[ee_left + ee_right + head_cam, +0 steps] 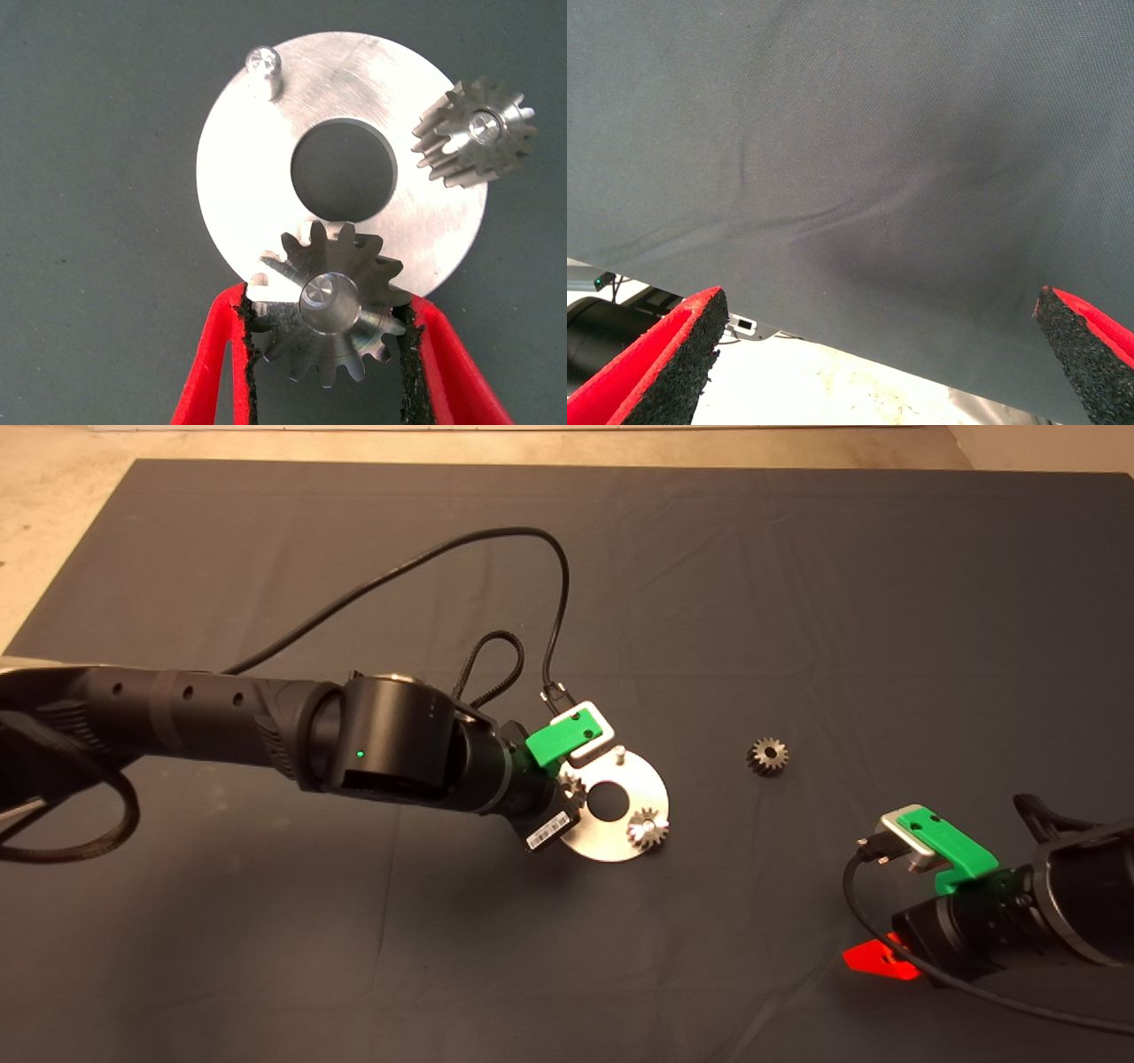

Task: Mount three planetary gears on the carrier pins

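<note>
The left pincer [332, 341] pinches a gear [330, 305] above a pin at the silver disc's [620, 840] near-left rim (its bore shows the pin's top). A second gear [647, 830] sits on another pin; the third pin [619, 754] stands bare. A loose gear [767, 756] lies on the mat, right of the disc. The right pincer [877, 354] waits at lower right, spread wide
</note>
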Controlling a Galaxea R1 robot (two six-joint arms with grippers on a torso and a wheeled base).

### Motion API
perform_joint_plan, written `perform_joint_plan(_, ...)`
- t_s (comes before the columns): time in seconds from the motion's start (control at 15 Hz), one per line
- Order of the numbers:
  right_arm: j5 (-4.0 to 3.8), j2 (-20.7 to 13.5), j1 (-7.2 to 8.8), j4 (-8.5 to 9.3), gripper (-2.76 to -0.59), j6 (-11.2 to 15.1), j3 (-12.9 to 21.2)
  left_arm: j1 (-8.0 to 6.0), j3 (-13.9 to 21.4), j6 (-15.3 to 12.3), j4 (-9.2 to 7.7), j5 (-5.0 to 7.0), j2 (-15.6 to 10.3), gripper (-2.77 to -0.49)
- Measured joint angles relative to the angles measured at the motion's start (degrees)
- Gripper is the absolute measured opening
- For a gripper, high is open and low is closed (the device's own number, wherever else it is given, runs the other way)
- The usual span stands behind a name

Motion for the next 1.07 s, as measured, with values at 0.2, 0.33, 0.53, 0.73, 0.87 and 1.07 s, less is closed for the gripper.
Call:
perform_joint_plan(0.2,0.02,0.0,0.0,0.02,-0.76,0.0,0.0,1.41,-0.6,0.0,0.69,-0.05,1.0,-2.56)
perform_joint_plan(0.33,0.06,-0.1,0.0,0.02,-0.76,0.0,0.0,1.76,-0.7,0.1,0.97,-0.18,1.1,-2.56)
perform_joint_plan(0.53,-0.02,-1.0,0.0,-0.01,-0.76,-0.2,0.0,1.77,-0.8,0.2,1.49,-0.02,0.9,-2.56)
perform_joint_plan(0.73,0.0,-1.1,0.0,0.01,-0.76,-0.4,0.0,1.77,-0.9,0.2,1.55,0.0,0.9,-2.56)
perform_joint_plan(0.87,0.01,-1.3,-0.02,0.01,-0.76,-0.4,0.0,1.77,-0.9,0.9,1.55,0.04,0.6,-2.56)
perform_joint_plan(1.07,0.0,-1.4,0.0,0.02,-0.76,-0.5,0.0,1.77,-1.0,1.5,1.55,0.28,0.5,-2.56)
